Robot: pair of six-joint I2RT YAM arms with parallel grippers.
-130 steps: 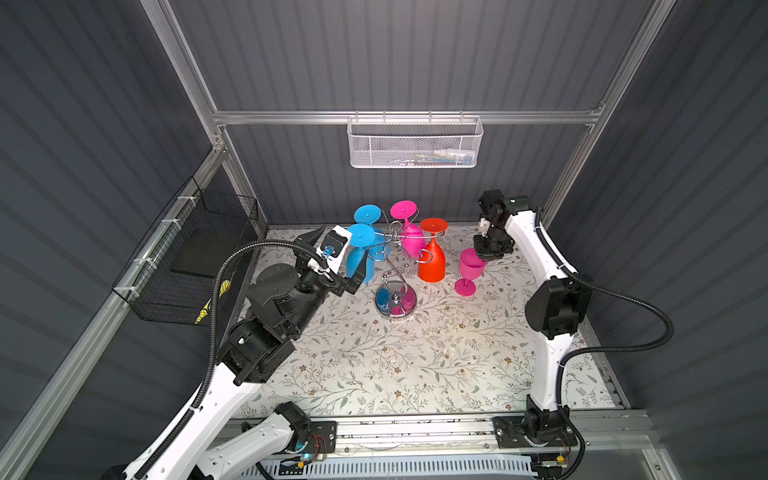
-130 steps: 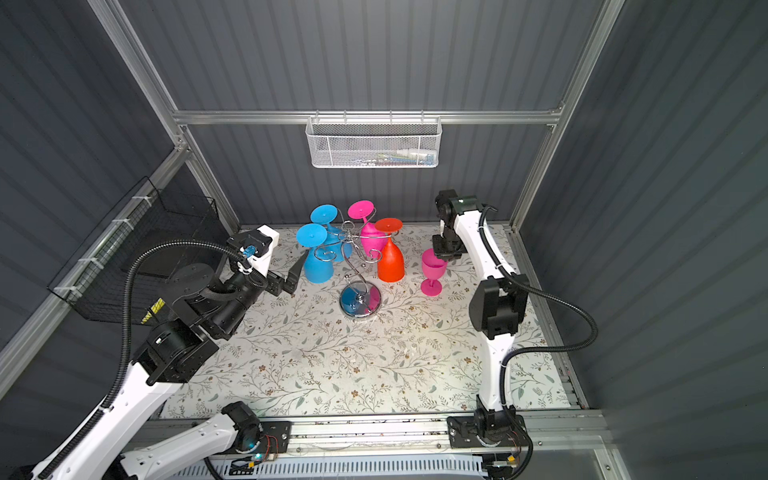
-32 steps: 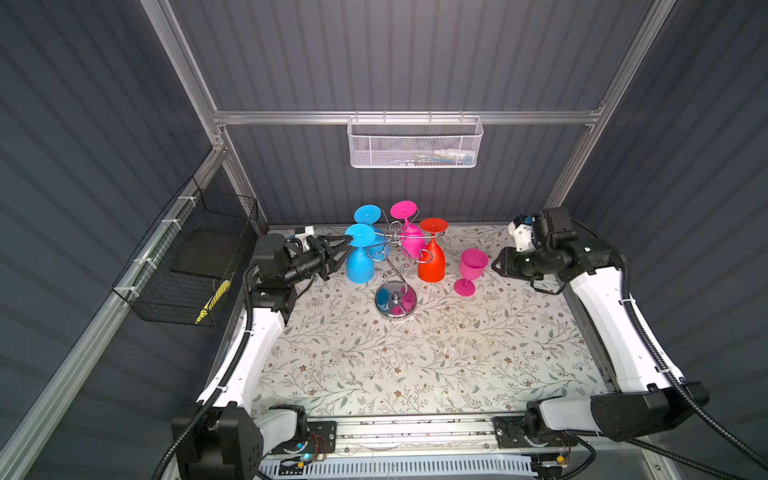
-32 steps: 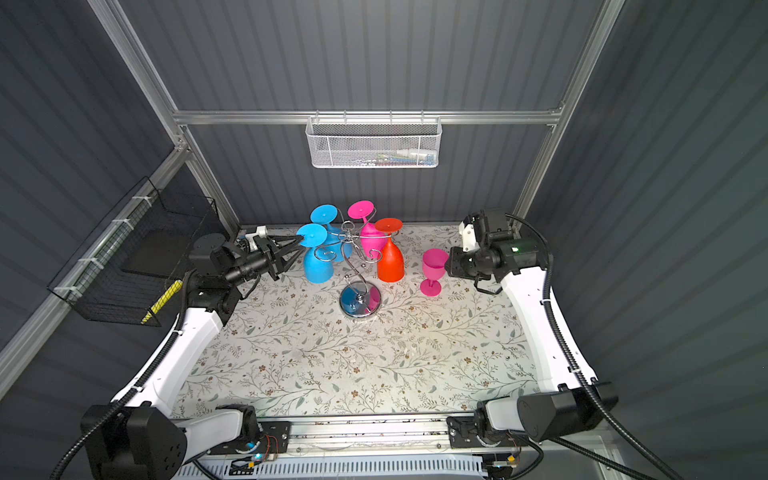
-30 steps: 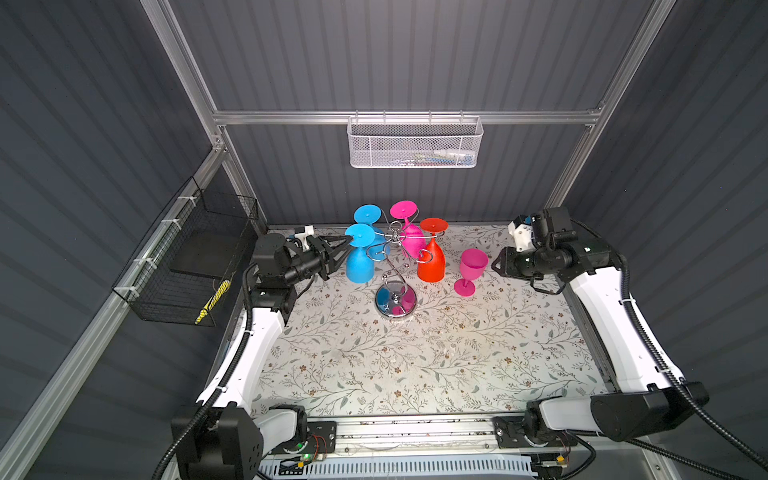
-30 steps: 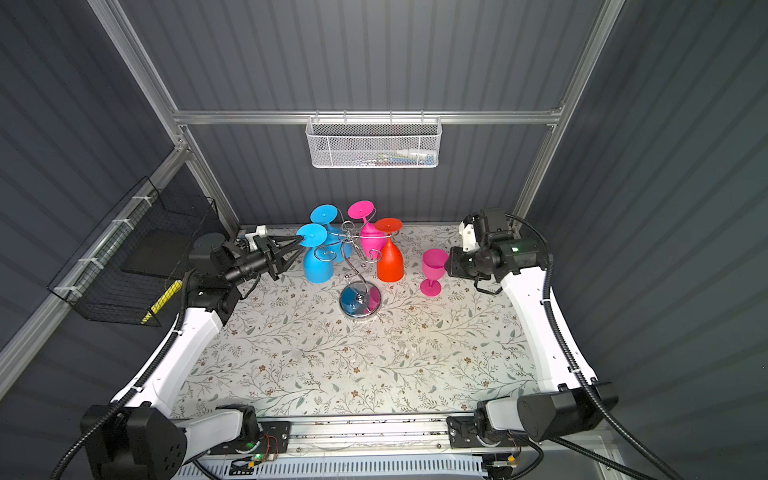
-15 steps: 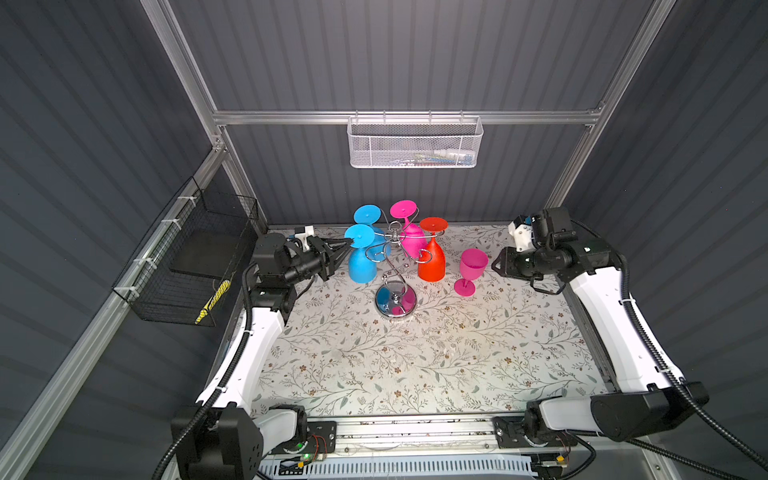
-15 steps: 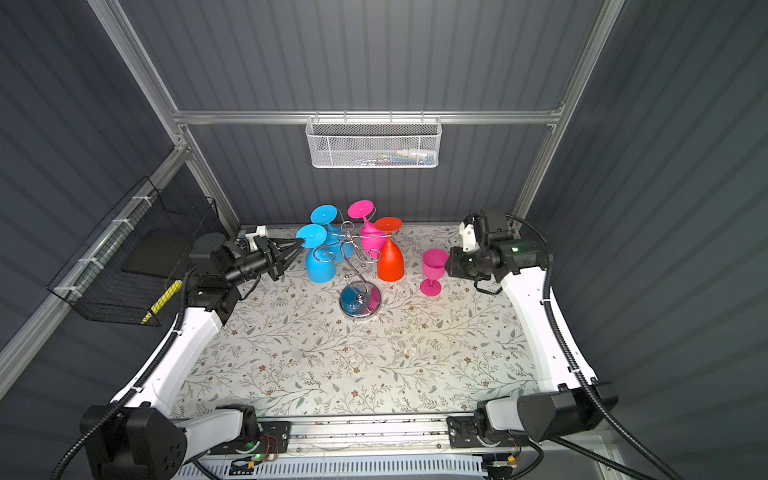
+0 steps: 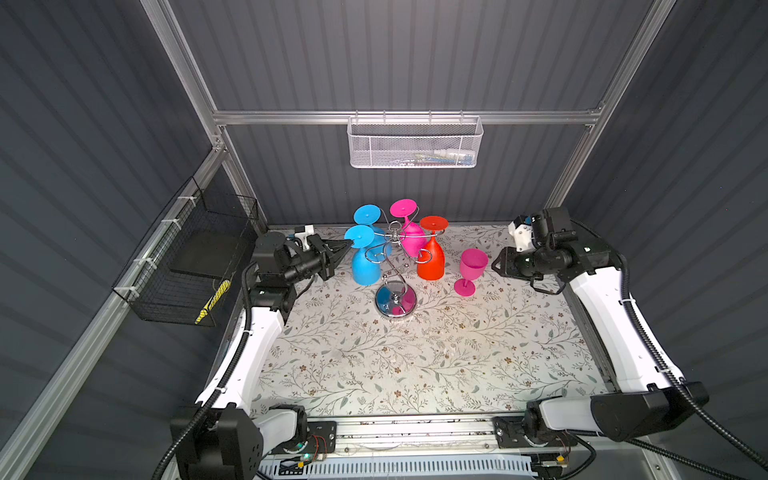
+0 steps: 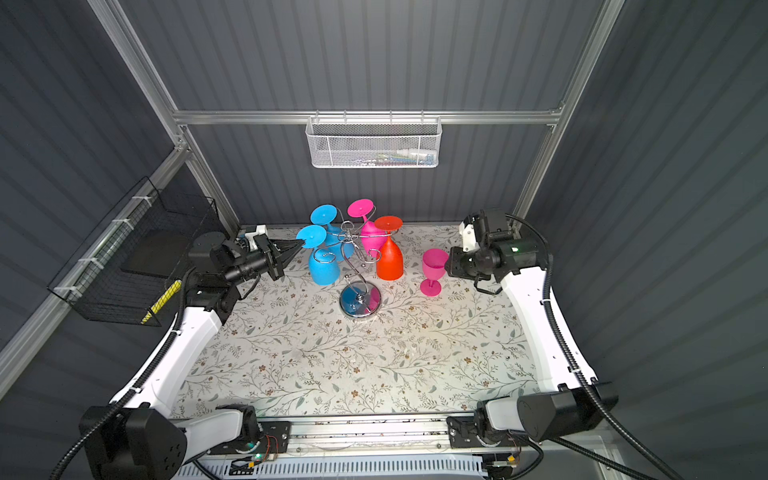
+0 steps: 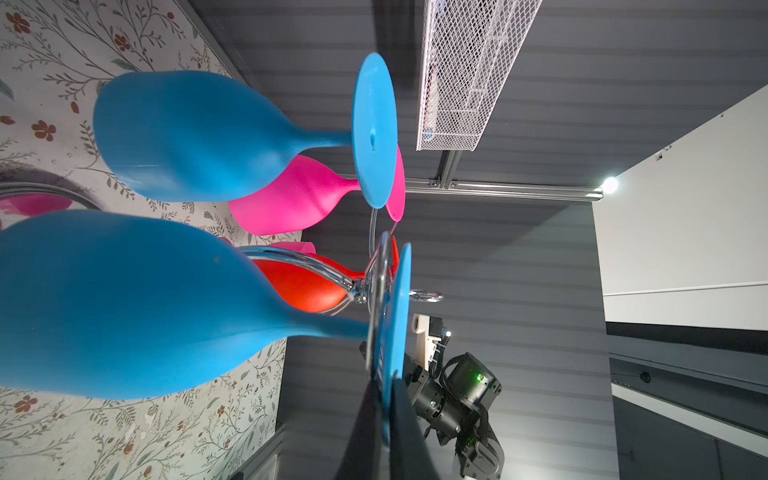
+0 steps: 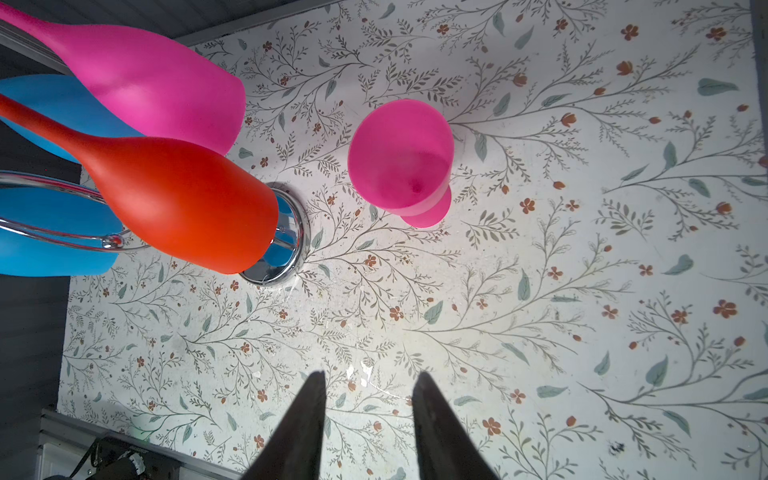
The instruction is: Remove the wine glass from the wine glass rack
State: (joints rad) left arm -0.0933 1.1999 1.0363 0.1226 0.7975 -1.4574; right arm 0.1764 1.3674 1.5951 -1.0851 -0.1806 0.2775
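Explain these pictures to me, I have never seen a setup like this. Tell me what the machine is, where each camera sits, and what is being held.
Two white robot arms work over a flowered table. Both top views look down from overhead; the two other pictures come from cameras on the arms' wrists. A chrome wine glass rack stands on the table with two blue glasses, one pink and one orange hanging upside down. A second pink glass stands upright on the table beside it. The left pincer has shut on the round foot of the nearer blue glass; the left wrist view shows that foot between its fingers. The right pincer is open and holds nothing.
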